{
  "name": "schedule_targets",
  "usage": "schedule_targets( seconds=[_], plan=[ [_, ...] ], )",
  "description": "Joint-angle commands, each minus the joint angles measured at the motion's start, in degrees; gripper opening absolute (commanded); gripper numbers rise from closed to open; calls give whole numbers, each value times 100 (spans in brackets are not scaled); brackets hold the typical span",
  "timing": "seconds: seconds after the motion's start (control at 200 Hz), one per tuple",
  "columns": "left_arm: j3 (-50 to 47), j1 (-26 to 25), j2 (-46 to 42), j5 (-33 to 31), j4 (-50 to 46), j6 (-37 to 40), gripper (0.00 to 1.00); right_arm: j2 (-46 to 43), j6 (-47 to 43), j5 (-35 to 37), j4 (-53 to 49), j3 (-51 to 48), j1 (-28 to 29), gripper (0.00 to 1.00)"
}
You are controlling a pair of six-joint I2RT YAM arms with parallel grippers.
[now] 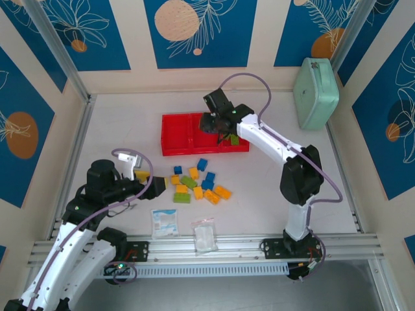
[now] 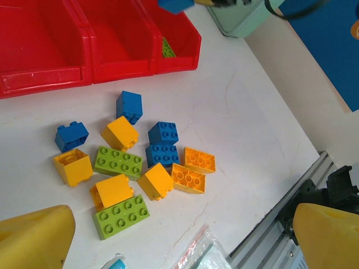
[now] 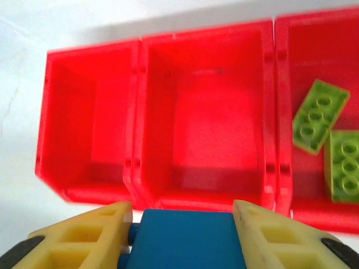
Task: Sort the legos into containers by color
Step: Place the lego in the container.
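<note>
- Progress: two lime legos point(image 3: 317, 115) in the end compartment point(image 3: 305, 61) of the tray point(image 3: 137, 112).
- Right hand point(image 3: 182, 216) clamps a blue brick point(image 3: 182, 244) over the middle one's rim.
- Left hand point(image 2: 182, 238) gapes; twelve bricks point(image 2: 126, 162) wait on the bench point(image 2: 247, 129).

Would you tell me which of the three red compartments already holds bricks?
The right-end compartment, nearest the mint-green case: two lime green bricks lie inside; the other two are empty.

White arms point(image 1: 266, 137), lilac cables point(image 1: 244, 74), yellow fingers point(image 3: 84, 238)
</note>
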Motion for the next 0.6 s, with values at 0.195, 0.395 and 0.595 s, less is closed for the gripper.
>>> schedule_targets(
  seconds=[0.195, 0.395, 0.595],
  plan=[
    [-44, -46, -52, 85, 43, 161, 100, 1550, -531, -976, -319, 1491, -262, 25],
    [-44, -46, -52, 88, 38, 161, 99, 2290, -628, -1116, -622, 2255, -260, 29],
    [-43, -45, -52, 97, 40, 161, 99, 2680, -631, -1072, -759, 2671, -348, 39]
  ],
)
